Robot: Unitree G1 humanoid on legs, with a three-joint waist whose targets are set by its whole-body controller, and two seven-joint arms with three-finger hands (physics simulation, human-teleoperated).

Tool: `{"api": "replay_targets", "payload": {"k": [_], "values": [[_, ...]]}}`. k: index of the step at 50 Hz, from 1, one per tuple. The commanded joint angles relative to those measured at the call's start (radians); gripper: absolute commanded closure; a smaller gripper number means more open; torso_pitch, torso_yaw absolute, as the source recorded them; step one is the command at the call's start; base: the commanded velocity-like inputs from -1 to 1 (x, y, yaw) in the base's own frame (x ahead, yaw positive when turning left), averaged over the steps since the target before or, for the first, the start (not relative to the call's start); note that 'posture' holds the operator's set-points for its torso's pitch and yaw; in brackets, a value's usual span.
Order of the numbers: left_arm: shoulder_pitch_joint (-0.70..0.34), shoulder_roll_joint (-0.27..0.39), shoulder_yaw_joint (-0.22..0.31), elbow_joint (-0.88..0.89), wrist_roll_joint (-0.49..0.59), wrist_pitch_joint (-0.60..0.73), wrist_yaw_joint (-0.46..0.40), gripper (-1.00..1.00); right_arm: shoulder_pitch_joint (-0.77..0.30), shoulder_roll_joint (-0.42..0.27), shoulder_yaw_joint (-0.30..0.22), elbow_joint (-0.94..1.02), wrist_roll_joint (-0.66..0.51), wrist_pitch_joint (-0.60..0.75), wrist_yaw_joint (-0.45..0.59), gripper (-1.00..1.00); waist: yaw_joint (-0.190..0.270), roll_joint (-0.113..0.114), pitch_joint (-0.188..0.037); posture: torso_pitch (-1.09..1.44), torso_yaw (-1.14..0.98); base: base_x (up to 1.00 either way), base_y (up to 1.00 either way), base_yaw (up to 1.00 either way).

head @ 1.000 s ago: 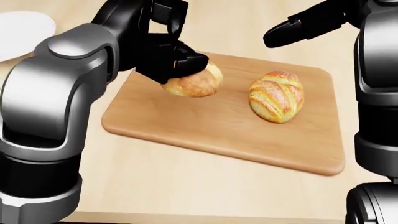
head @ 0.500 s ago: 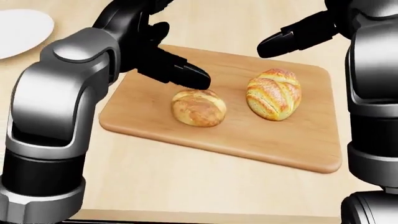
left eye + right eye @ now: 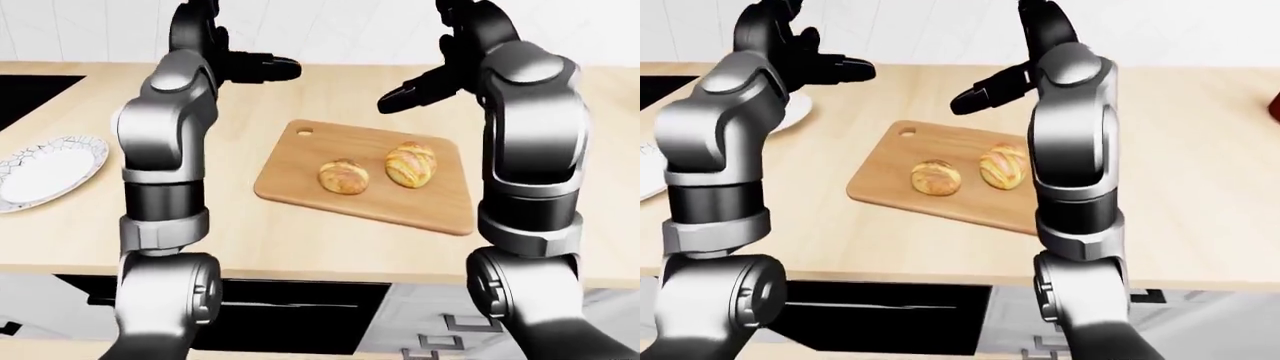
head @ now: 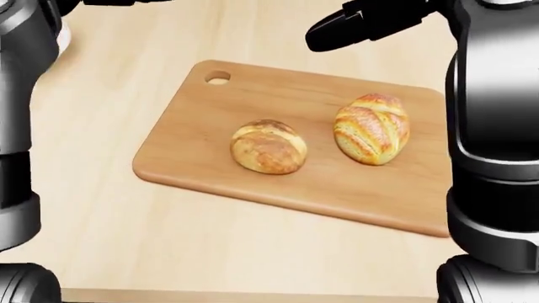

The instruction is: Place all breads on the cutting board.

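Breads lie side by side near the middle of the cutting board (image 4: pixel 194 151): a round roll (image 4: pixel 268 146) toward the head view's left and a longer scored loaf (image 4: pixel 371 129) just beside it to the right, apart from each other and from both hands. Both sit wholly on the wood, which suggests the task is at or near its end, as no other bread shows on the counter (image 4: pixel 126 233). The roll is golden with a darker, cracked crown; the loaf is paler orange with slashes across its crust. The board has a hanging hole in its upper left corner. The left hand (image 3: pixel 265 67) hangs high over the counter, fingers extended and empty. The right hand (image 4: pixel 358 28) hovers above the board's top edge, fingers stretched out, gripping nothing. A white patterned plate (image 3: pixel 45 169) sits well apart at the left-eye view's left.
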Motion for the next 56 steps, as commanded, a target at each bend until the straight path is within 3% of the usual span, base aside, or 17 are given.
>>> {"api": "replay_targets", "payload": {"k": [1,6,14,23,34,56], "values": [[-0.024,0.019,-0.003,-0.057,-0.023,-0.053,0.037,-1.00,-0.047,-0.007,-0.005,-0.050,-0.019,-0.026,-0.004,-1.00,-0.002,0.002,-0.035,0.00,0.00,0.00,0.00,0.00],[0.038,0.034,0.009,-0.158,-0.065,-0.116,0.109,-1.00,-0.028,0.051,-0.055,-0.131,0.025,-0.101,-0.082,-1.00,-0.004,0.010,-0.029,0.00,0.00,0.00,0.00,0.00],[0.098,0.054,0.015,-0.259,-0.095,-0.207,0.185,-1.00,0.017,0.047,-0.038,-0.209,0.072,-0.229,-0.193,-1.00,-0.005,0.013,-0.029,0.00,0.00,0.00,0.00,0.00],[0.120,0.074,0.018,-0.334,-0.088,-0.354,0.225,-1.00,0.025,0.040,-0.027,-0.236,0.092,-0.339,-0.202,-1.00,-0.009,0.015,-0.023,0.00,0.00,0.00,0.00,0.00],[0.141,0.078,0.030,-0.376,-0.047,-0.502,0.272,-1.00,0.000,0.025,-0.027,-0.253,0.025,-0.462,-0.184,-1.00,-0.008,0.016,-0.019,0.00,0.00,0.00,0.00,0.00],[0.118,0.093,0.019,-0.374,-0.039,-0.532,0.272,-1.00,-0.039,0.016,-0.035,-0.255,0.018,-0.505,-0.185,-1.00,-0.007,0.015,-0.016,0.00,0.00,0.00,0.00,0.00]]}}
